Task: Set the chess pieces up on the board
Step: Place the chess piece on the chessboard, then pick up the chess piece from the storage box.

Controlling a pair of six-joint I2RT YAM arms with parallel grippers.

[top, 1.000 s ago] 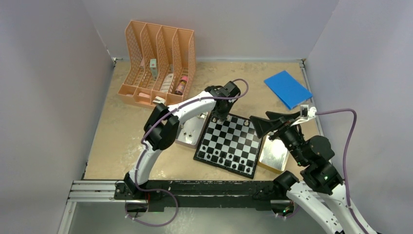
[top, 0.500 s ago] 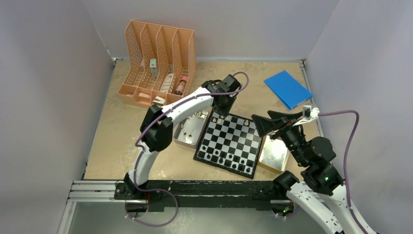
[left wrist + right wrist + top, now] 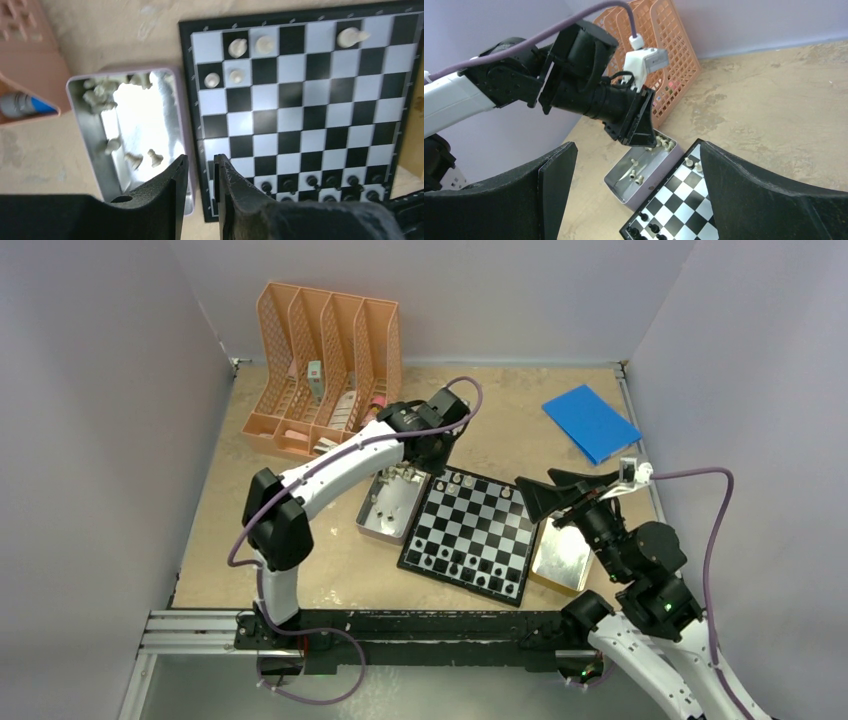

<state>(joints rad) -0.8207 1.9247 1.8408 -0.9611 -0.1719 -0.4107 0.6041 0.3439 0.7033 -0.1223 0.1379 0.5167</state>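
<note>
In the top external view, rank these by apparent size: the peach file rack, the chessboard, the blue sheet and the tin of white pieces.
1. peach file rack
2. chessboard
3. blue sheet and tin of white pieces: they look about alike, and the left arm hides part of the tin, so these two are unranked.

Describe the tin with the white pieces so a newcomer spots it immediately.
Start at the small black-and-white checkered chessboard mid-table; shiny rectangular metal tins flank it on two sides. Take the tin nearer the peach mesh file organizer. Loose pale chessmen lie inside it, while none show in the other tin.
</note>
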